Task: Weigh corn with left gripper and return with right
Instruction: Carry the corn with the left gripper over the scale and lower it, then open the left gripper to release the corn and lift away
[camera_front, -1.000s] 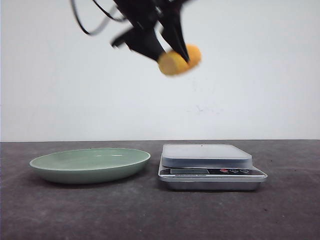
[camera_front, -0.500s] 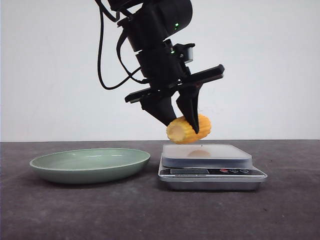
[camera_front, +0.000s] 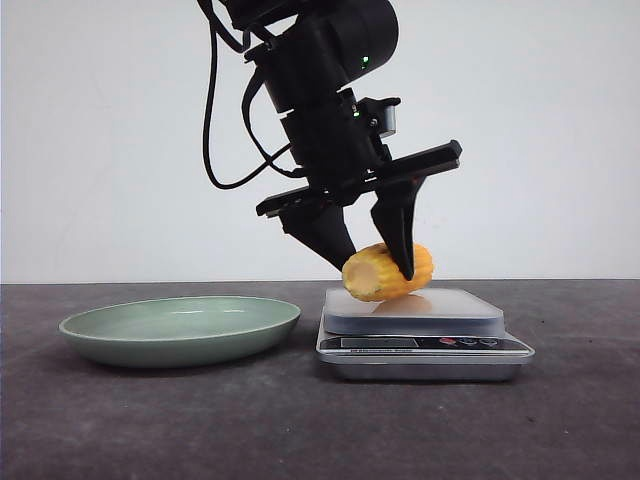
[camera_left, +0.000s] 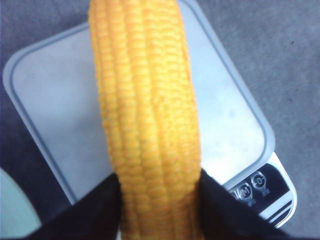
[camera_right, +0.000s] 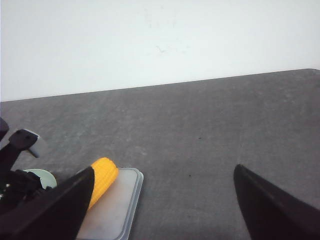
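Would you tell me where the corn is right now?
In the front view the corn sits right of centre, gripped by the left gripper on or just above the scale platform, right of the green plate.

Your front camera is sitting low at table height, facing the far white wall. Your left wrist camera is looking straight down, very close over the scale (camera_left: 60, 100). Your right wrist camera is looking from the right, farther off, sharing that scale (camera_right: 112, 205) and corn (camera_right: 102, 179).
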